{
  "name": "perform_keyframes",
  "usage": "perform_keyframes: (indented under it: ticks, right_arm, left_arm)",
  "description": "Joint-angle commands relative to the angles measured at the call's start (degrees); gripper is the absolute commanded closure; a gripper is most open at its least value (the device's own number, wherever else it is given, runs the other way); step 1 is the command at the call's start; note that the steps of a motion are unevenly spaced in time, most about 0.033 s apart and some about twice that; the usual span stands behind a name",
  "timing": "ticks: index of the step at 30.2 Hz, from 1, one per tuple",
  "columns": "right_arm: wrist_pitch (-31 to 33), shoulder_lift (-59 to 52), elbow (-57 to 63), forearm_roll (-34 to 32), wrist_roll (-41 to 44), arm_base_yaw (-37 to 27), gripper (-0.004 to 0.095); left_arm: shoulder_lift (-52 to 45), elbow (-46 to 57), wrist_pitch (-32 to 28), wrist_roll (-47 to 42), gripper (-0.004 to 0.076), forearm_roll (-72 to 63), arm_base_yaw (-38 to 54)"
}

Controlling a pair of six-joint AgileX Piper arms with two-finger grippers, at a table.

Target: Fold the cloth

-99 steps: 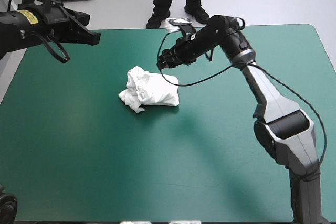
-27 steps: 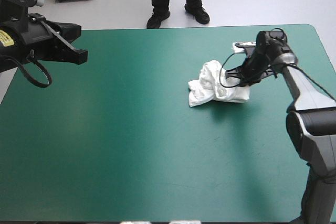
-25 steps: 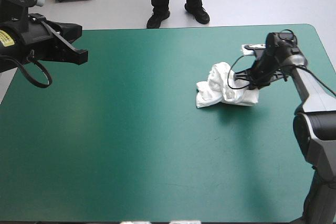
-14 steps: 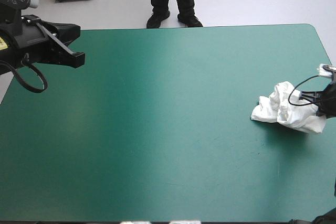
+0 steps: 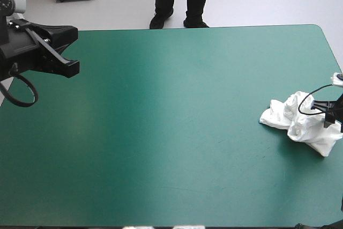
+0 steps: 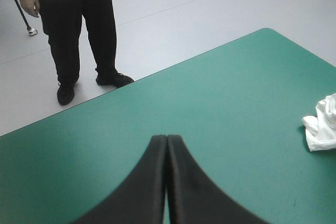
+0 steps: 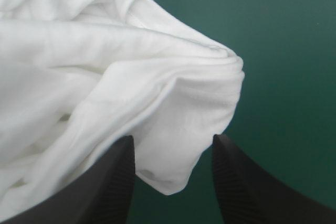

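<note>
The white T-shirt (image 5: 303, 124) lies as a crumpled heap on the teal-green table (image 5: 171, 132), close to its right edge. My right gripper (image 5: 331, 115) sits at the heap's right side, mostly cut off by the edge of the high view. In the right wrist view its black fingers (image 7: 113, 182) stand apart, and a rounded fold of the T-shirt (image 7: 105, 77) lies between and ahead of them. My left gripper (image 5: 67, 52) hangs raised over the table's far left, shut and holding nothing. Its wrist view shows the closed tip (image 6: 166, 140) and the T-shirt (image 6: 323, 129) far off.
The teal-green cover stretches from the heap to the left edge. The right table edge (image 5: 336, 52) runs just beside the T-shirt.
The right gripper dragged the T-shirt from the table's middle to the right edge. Its fingers now stand apart around the fold. The left arm shifted slightly toward the left edge.
</note>
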Motion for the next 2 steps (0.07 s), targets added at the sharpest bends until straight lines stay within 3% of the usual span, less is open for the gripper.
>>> perform_keyframes:
  ticks: [1, 2]
  right_arm:
    - [-0.5, -6.0, -2.0, 0.0, 0.6, -0.4, 0.043]
    - [-0.5, -7.4, -2.0, 0.9, 0.6, -0.4, 0.043]
  left_arm:
    - [-2.0, -1.0, -0.9, 0.1, 0.0734, -1.1, -1.1]
    - [-2.3, -1.0, -0.8, 0.1, 0.0734, -0.6, -1.8]
